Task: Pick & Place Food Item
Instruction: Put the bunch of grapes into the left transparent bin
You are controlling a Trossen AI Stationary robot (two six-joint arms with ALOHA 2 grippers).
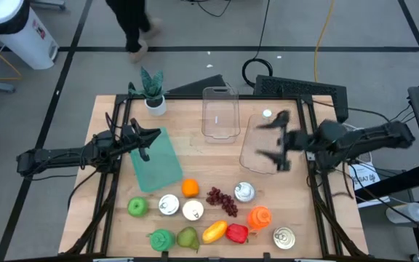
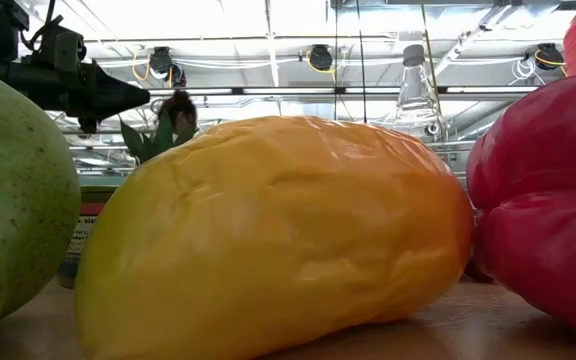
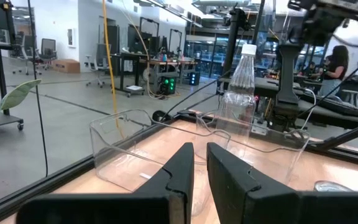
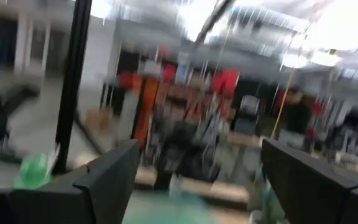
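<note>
Two arms over the bench [image 1: 195,116] right now. Right hand [image 1: 278,141] sits at right of centre in the overhead frame, fingers spread wide with nothing between them, hovering over a clear container [image 1: 262,143]. Left hand [image 1: 148,138] is at left of centre above the green cutting board [image 1: 158,160], fingers nearly pinched together, a thin gap, holding nothing. Food sits in the lower middle: orange [image 1: 190,188], grapes [image 1: 222,200], green apple [image 1: 137,207], pear [image 1: 188,237], yellow mango [image 1: 214,231], red pepper [image 1: 236,233], plus tins. A second clear container [image 1: 220,113] is at upper centre, beside a potted plant [image 1: 153,92].
</note>
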